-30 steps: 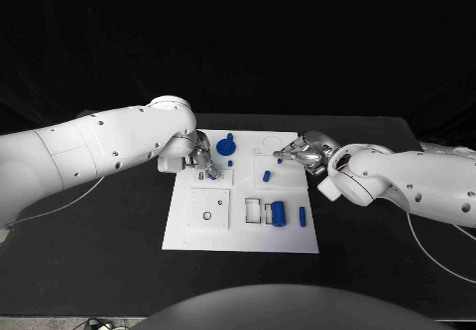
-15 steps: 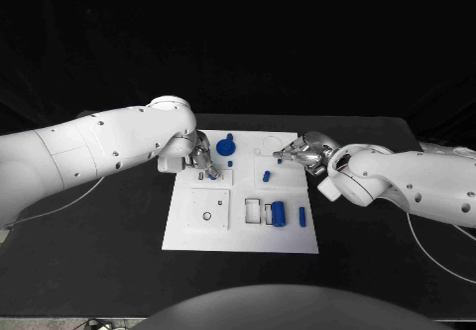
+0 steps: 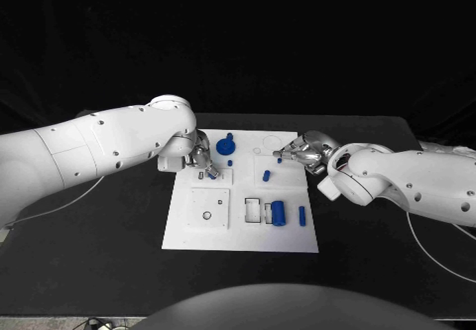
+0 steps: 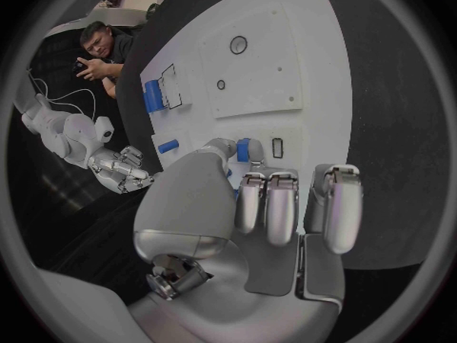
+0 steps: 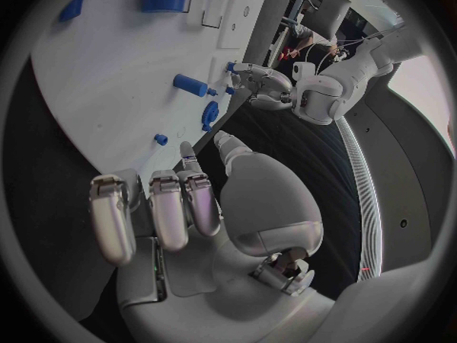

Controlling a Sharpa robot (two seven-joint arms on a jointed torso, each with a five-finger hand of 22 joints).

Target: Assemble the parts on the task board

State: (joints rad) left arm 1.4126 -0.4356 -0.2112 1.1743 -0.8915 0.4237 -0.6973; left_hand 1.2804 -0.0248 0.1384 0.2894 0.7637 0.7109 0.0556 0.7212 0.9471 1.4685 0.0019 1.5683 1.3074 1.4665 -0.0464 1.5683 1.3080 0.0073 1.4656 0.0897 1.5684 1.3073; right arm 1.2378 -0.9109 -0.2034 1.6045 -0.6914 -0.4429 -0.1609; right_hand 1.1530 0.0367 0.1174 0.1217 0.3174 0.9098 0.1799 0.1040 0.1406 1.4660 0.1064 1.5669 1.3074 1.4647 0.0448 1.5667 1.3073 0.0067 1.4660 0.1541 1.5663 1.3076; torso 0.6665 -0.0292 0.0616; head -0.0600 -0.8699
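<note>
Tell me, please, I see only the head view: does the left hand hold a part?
Observer: Yes. In the left wrist view the left hand pinches a small blue part between thumb and a finger.
Operator: Where is it on the board?
Observer: Right beside a small rectangular slot in the task board, not in it.
Operator: And the right hand?
Observer: The right wrist view shows the right hand holding nothing; a small blue peg sits on the board just off its fingertips.
</note>
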